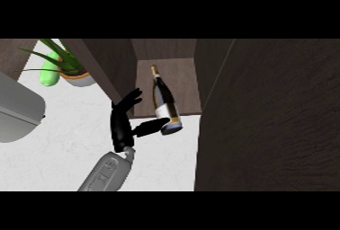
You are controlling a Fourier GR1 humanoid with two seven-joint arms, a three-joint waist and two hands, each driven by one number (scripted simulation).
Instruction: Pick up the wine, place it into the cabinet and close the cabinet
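Observation:
A dark wine bottle (163, 98) with a white and gold label lies on its side in the open cabinet (166, 56), neck pointing inward and base sticking out past the shelf's front edge. My left hand (123, 121) is just left of the bottle, fingers bent and pointing up and right toward the bottle, thumb stretched toward the bottle's base. Whether the thumb touches it I cannot tell. The cabinet door (272, 117) stands open at the right, a large dark wood panel. My right hand is not visible.
A potted green plant (66, 67) and a light green object (49, 72) stand at the back left of the white counter (60, 157). A grey rounded appliance (16, 112) sits at the left edge.

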